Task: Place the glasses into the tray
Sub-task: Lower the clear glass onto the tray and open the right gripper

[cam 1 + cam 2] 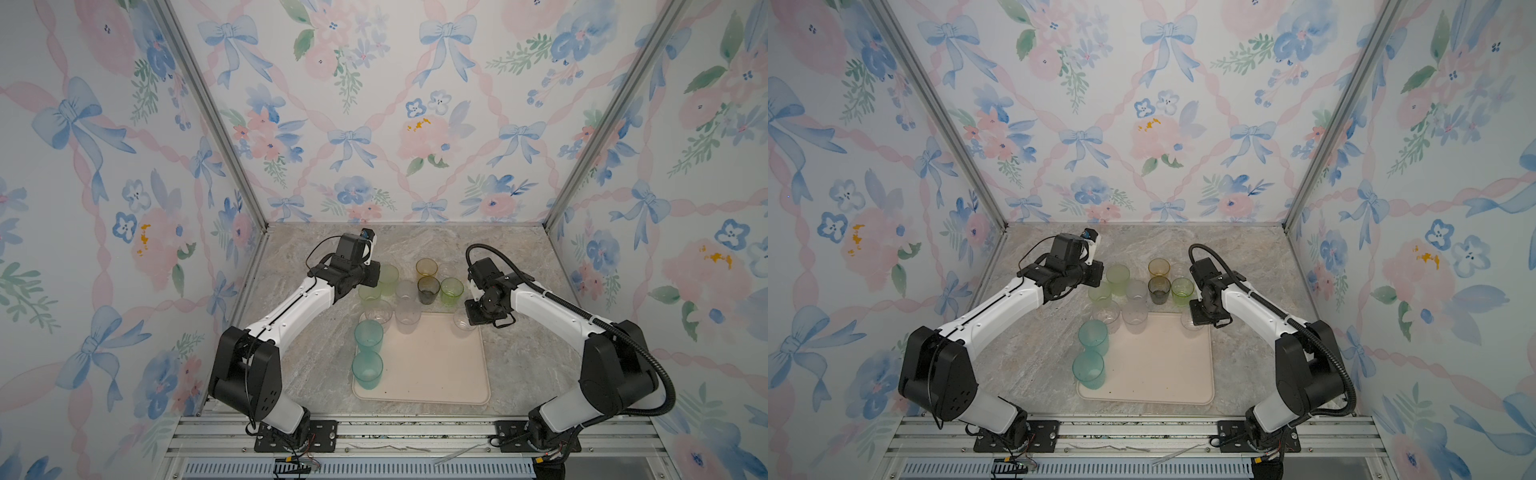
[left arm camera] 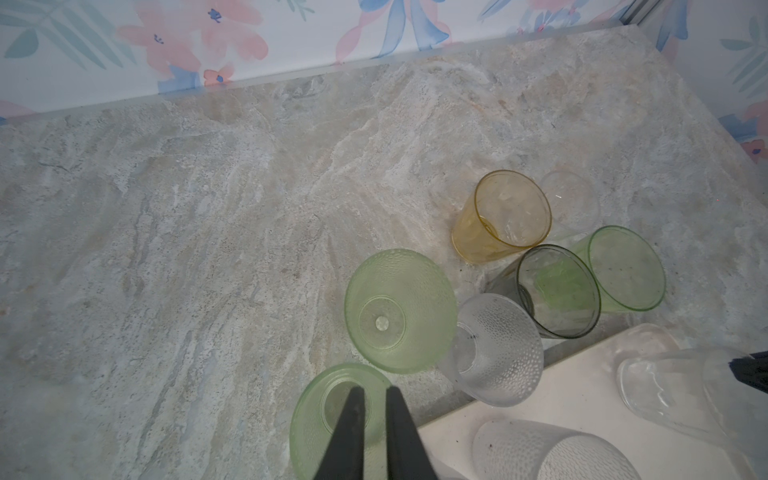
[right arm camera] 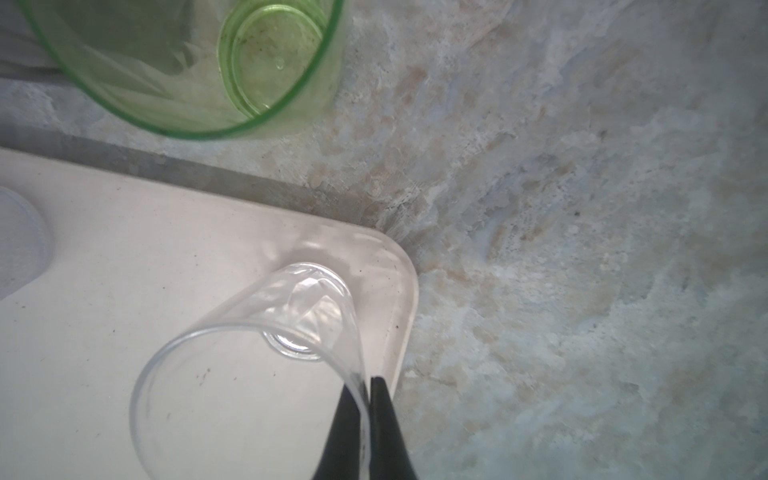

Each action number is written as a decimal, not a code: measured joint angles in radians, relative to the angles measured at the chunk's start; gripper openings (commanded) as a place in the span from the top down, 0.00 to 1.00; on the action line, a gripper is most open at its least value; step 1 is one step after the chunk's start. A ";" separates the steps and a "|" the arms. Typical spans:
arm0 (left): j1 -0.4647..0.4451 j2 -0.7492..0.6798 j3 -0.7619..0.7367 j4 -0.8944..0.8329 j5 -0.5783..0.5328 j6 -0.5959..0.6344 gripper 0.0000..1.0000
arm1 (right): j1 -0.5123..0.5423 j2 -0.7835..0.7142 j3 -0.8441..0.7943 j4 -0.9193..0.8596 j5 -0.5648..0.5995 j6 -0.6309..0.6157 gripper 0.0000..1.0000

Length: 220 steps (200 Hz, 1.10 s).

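**Right claw pinching a tumbler rim by the tray's far edge**

We saw the right claw (image 3: 368, 384) clamped on the thin wall of a clear tumbler (image 3: 291, 299) over the far right corner of the tray (image 3: 124, 232); we could not tell whether its base was down. The left claw (image 2: 374, 392) was closed and empty above a pale green tumbler (image 2: 311, 436), which stood on the worktop (image 2: 166, 249) just beyond the tray. The amber tumbler (image 2: 498, 216) and grey tumbler (image 2: 557, 291) stood off the tray too. We judged these glasses light, stiff and slick, apt to swing in a one-wall pinch. Gripping the rim wall, one finger inside, seemed right.
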 measured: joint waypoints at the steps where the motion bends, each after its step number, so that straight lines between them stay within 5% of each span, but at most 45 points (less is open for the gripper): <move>1: 0.000 0.000 0.000 0.000 0.000 0.000 0.86 | -0.001 0.000 0.000 0.001 0.000 0.000 0.97; 64: 0.000 0.000 0.000 0.000 0.000 0.003 0.86 | -0.016 0.006 0.000 0.016 -0.004 -0.001 0.97; 175: 0.000 0.000 0.000 0.000 0.000 0.003 0.85 | -0.016 0.011 0.000 0.018 -0.016 -0.007 0.80; 220: 0.000 0.000 0.000 0.000 0.001 0.003 0.85 | -0.016 0.011 0.000 0.018 -0.019 -0.002 0.62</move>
